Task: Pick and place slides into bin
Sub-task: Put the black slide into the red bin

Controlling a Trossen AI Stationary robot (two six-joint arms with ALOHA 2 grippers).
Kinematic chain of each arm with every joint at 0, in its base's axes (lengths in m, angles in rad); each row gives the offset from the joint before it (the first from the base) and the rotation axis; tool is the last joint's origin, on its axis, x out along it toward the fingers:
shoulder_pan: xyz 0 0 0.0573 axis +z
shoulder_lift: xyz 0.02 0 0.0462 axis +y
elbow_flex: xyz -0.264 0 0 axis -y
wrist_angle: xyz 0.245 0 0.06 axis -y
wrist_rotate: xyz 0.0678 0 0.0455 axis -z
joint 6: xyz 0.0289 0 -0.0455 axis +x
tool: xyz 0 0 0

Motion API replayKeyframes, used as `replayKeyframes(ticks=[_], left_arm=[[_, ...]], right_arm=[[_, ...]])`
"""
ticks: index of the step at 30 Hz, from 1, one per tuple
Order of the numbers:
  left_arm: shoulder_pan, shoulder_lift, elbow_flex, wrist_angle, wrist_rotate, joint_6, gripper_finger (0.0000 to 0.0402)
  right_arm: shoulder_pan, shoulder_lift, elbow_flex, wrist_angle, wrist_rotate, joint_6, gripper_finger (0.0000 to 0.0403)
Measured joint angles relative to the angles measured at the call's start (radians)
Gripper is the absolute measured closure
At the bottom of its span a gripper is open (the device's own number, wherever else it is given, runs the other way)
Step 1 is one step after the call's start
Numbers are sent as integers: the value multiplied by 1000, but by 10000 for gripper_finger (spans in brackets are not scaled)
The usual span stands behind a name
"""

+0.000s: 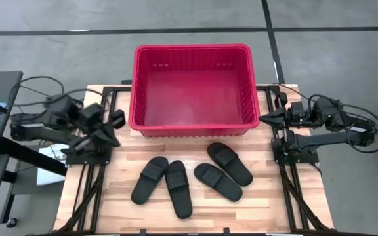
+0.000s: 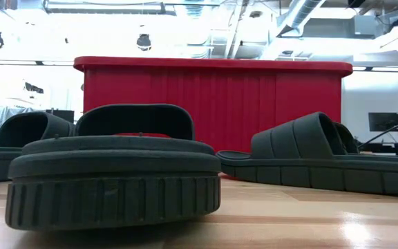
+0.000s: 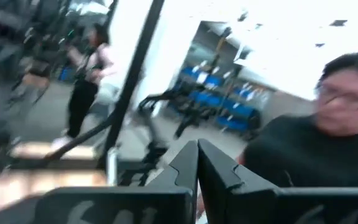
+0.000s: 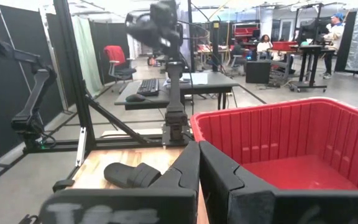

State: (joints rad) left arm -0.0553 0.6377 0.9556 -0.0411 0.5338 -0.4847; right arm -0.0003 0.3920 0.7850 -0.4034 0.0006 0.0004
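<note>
Several matte black slides lie soles down on the wooden table in front of the bin: two at left (image 1: 149, 179) (image 1: 179, 188), two at right (image 1: 218, 181) (image 1: 230, 163). In the low view one slide (image 2: 112, 176) fills the foreground, with others beside it (image 2: 323, 155). The red bin (image 1: 192, 88) stands at the table's far middle, with nothing showing inside. My left gripper (image 1: 118, 119) is shut at the bin's left side. My right gripper (image 1: 264, 118) is shut at the bin's right side. Both touch nothing.
Black frame rails run along both table sides (image 1: 84, 190) (image 1: 297, 190). Bare wood (image 1: 261, 203) lies around the slides. A person (image 3: 328, 124) shows close in the left wrist view, others farther back in the room (image 3: 89, 81).
</note>
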Motion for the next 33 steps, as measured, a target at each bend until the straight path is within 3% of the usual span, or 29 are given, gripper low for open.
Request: replayKeyframes(ticks=[7, 20, 33], left_arm=[[-128, 19, 32, 28, -143, 72, 401], [-313, 169, 30, 51, -287, 69, 401], [-467, 339, 29, 137, -963, -39, 401]], right_arm=[[0, 0, 0, 0, 0, 0, 403], [0, 0, 0, 0, 0, 0, 403], [0, 0, 0, 0, 0, 0, 403]])
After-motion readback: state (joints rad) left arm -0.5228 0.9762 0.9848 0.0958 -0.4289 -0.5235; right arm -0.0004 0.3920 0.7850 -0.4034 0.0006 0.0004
